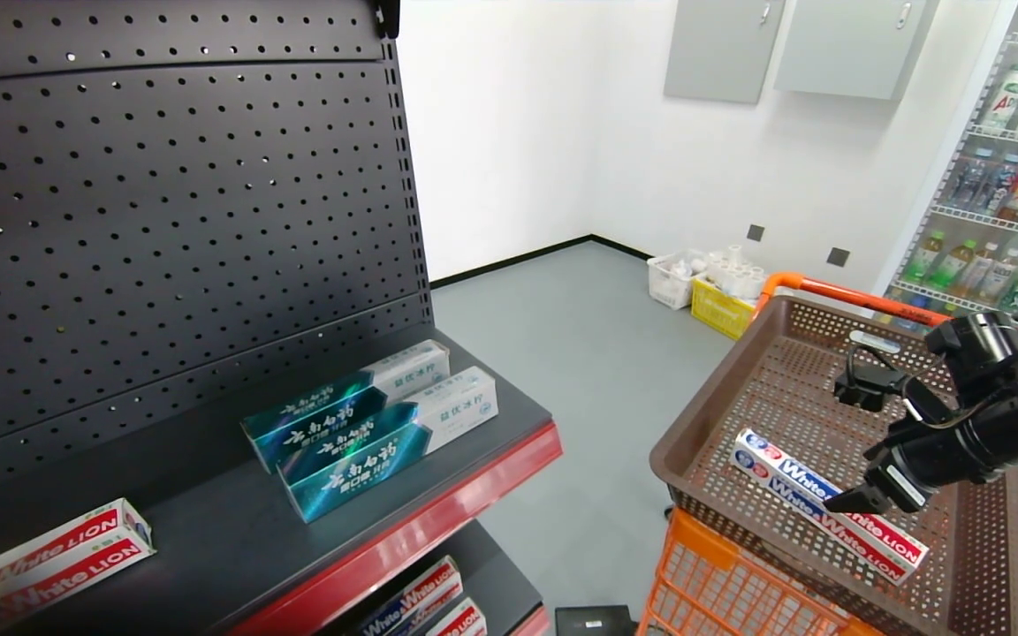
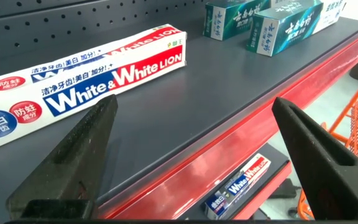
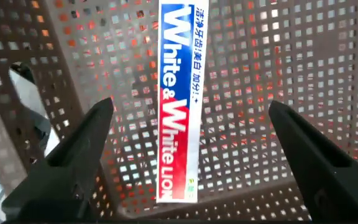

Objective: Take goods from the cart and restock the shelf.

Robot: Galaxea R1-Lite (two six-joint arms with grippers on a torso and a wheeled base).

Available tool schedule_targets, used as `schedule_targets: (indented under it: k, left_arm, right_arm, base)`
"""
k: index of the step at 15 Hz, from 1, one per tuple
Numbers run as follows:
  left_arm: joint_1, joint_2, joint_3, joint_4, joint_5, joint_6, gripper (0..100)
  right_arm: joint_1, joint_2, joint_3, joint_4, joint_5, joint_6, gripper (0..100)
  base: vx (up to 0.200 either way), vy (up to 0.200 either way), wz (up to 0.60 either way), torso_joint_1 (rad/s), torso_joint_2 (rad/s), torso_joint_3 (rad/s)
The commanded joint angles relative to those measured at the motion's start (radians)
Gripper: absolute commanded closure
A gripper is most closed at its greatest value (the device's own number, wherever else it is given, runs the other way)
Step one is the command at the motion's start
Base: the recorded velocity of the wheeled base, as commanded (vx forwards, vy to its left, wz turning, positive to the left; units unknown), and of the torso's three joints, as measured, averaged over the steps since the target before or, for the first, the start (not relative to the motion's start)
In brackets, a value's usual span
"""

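At right, a white box (image 1: pixel 787 481) is laid in the cart basket (image 1: pixel 661 455); the right tool (image 3: pixel 188 109) is held released over it. At left, the left tool (image 2: pixel 194 102) is held released near the shelf (image 2: pixel 185 118), on which green boxes (image 1: pixel 368 424) are laid.

You have bold blue and red lettering running along the white box (image 3: pixel 179 106) in the cart basket (image 1: pixel 739 380) and the matching white boxes (image 2: pixel 86 87) on the shelf (image 1: pixel 208 521); white script marks the two teal boxes (image 1: pixel 359 424) farther right.
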Motion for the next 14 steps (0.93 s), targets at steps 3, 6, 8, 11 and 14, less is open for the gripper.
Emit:
schedule_targets:
  k: [3, 6, 8, 11, 14]
  left_arm:
    - [0.0, 0.001, 0.0, 0.0, 0.0, 0.0, 0]
    - [0.0, 0.001, 0.0, 0.0, 0.0, -0.002, 0]
    - [0.0, 0.001, 0.0, 0.0, 0.0, 0.0, 0]
    - [0.0, 0.001, 0.0, 0.0, 0.0, 0.0, 0]
    - [0.0, 0.001, 0.0, 0.0, 0.0, 0.0, 0]
  right_arm:
    - [0.004, 0.079, -0.009, -0.024, -0.02, 0.005, 0]
    - [-0.005, 0.099, -0.006, -0.027, -0.021, 0.005, 0]
    - [-0.005, 0.115, -0.007, -0.037, -0.021, 0.003, 0]
    - [-0.01, 0.143, -0.006, -0.05, -0.029, 0.003, 0]
    - [-0.016, 0.158, -0.006, -0.065, -0.046, 0.003, 0]
  base:
    - [0.0, 0.0, 0.0, 0.0, 0.0, 0.0]
    - [0.0, 0.0, 0.0, 0.0, 0.0, 0.0]
    - [0.0, 0.0, 0.0, 0.0, 0.0, 0.0]
    - [0.0, 0.0, 0.0, 0.0, 0.0, 0.0]
    - [0.0, 0.0, 0.0, 0.0, 0.0, 0.0]
